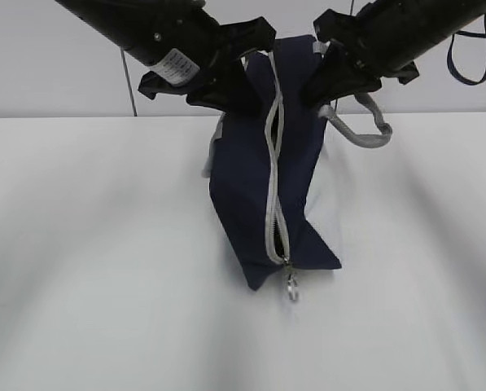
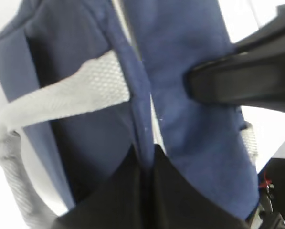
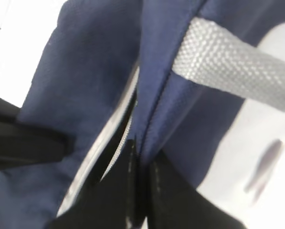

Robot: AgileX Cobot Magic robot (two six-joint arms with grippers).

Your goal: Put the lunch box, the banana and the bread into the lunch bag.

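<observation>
The navy lunch bag hangs lifted at its far top edge, its near end resting on the white table. Its grey zipper runs down the middle with the pull at the near end. My left gripper is shut on the bag's top fabric left of the zipper; the left wrist view shows a navy fold pinched between its jaws. My right gripper is shut on the fabric right of the zipper, beside the zipper teeth. Lunch box, banana and bread are out of view.
A grey handle hangs off the bag's right side, and a grey strap crosses the left wrist view. White table spreads around the bag. A dark cable loop hangs at the upper right.
</observation>
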